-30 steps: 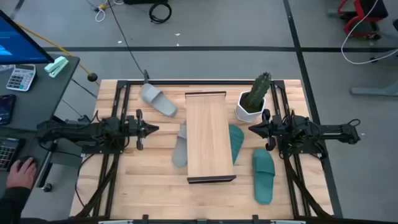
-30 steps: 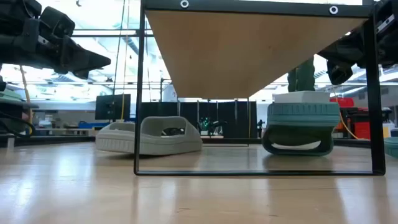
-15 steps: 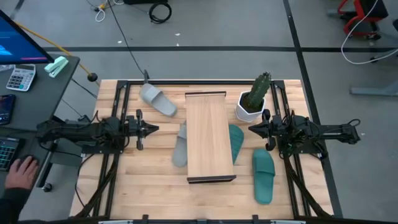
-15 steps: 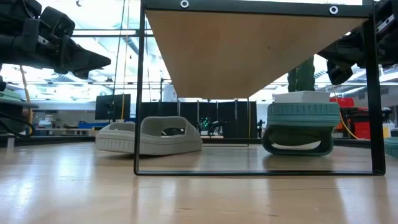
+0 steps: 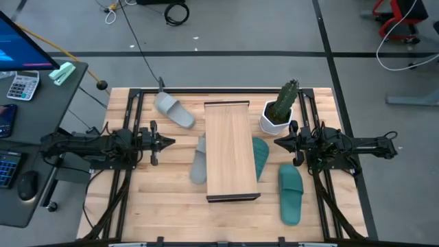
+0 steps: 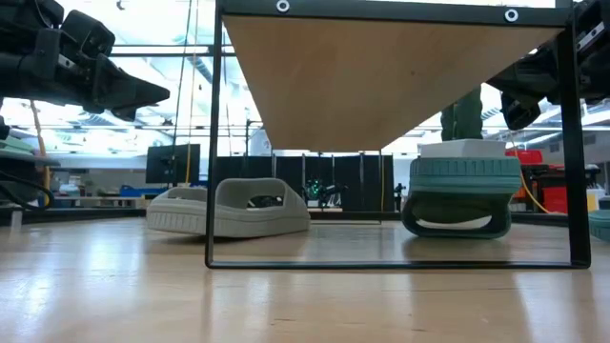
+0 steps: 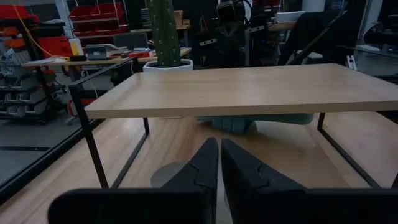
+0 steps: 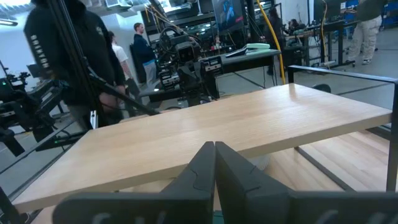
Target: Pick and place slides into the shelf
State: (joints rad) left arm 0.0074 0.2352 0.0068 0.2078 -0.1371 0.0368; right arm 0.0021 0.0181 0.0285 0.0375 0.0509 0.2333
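While both grippers, left gripper (image 5: 169, 143) and right gripper (image 5: 278, 143), are kept closed and empty beside the shelf (image 5: 232, 151), two slides (image 5: 198, 160) (image 5: 260, 156) are tucked underneath and two slides (image 5: 175, 110) (image 5: 291, 193) are left outside.

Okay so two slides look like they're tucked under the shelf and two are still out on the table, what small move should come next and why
Probably open the left gripper and swing it toward the grey slide lying loose near the table's far left corner. Both grippers hover shut and empty beside the shelf, and that slide sits on the left arm's side. The teal slide outside the shelf falls to the right gripper.
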